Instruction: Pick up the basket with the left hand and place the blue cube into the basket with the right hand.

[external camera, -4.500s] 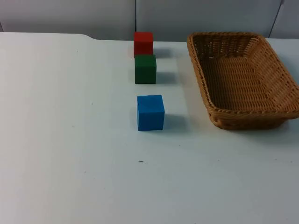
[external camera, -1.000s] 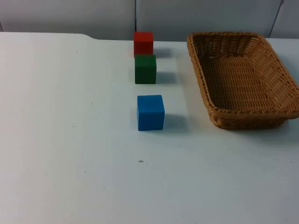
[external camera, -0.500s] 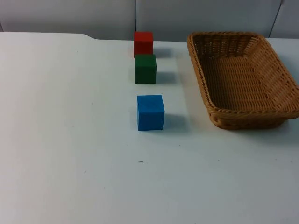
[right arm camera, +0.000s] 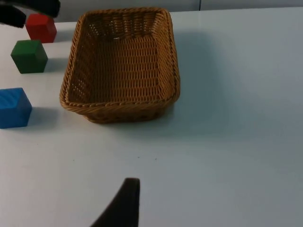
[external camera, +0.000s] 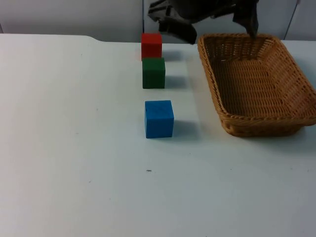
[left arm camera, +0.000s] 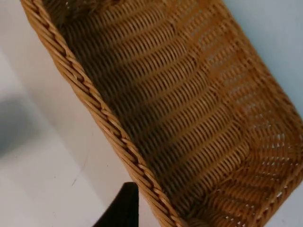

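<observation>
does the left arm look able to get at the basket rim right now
Probably yes. The left gripper hangs over the far end of the empty basket, with nothing between it and the rim; the red cube sits off to the side.

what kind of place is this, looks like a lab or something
Probably a robot test bench: a bare white table top against a grey partition wall, set with staged props, namely a wicker basket and a row of red, green and blue cubes.
</observation>
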`<act>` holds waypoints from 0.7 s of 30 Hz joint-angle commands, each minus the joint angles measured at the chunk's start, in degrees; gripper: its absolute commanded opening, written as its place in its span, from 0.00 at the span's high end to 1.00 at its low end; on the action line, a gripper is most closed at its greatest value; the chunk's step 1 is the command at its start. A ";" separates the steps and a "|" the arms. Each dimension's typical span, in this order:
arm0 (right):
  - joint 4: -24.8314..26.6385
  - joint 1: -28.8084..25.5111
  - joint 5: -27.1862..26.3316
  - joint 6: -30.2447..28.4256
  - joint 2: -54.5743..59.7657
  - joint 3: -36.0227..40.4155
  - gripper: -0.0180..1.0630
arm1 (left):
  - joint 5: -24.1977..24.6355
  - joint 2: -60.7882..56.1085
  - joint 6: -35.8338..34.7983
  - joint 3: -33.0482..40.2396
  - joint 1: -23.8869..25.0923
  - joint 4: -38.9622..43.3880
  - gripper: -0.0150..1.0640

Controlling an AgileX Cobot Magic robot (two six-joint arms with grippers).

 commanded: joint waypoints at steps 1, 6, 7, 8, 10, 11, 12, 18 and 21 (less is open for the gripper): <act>-0.50 -0.31 -0.50 0.24 -0.21 0.51 0.02 | 3.20 3.03 -3.10 -3.96 -0.52 2.03 0.01; -0.50 -0.31 -0.50 0.24 -0.21 0.51 0.02 | 5.82 9.02 -9.22 -10.57 -1.54 7.59 0.01; -0.50 -0.31 -0.50 0.24 -0.21 0.51 0.02 | 5.96 10.04 -10.68 -11.16 -1.66 9.44 0.01; -0.50 -0.31 -0.50 0.24 -0.21 0.51 0.02 | 6.06 10.91 -11.54 -11.61 -1.75 10.40 0.01; -0.50 -0.31 -0.50 0.24 -0.21 0.51 0.02 | 6.06 11.51 -12.06 -11.75 -2.09 10.82 0.01; -0.50 -0.31 -0.50 0.24 -0.21 0.51 0.02 | 6.06 12.17 -12.76 -11.84 -2.13 11.24 0.01; -0.50 -0.31 -0.50 0.24 -0.21 0.51 0.02 | 6.06 12.75 -12.85 -12.10 -2.13 11.24 0.01; -0.50 -0.31 -0.50 0.36 -0.21 0.51 0.02 | 5.73 14.85 -13.08 -12.08 -2.29 11.25 0.01; -0.50 -0.31 -0.50 0.36 -0.21 0.51 0.02 | 5.73 15.54 -13.08 -12.08 -2.34 11.03 0.01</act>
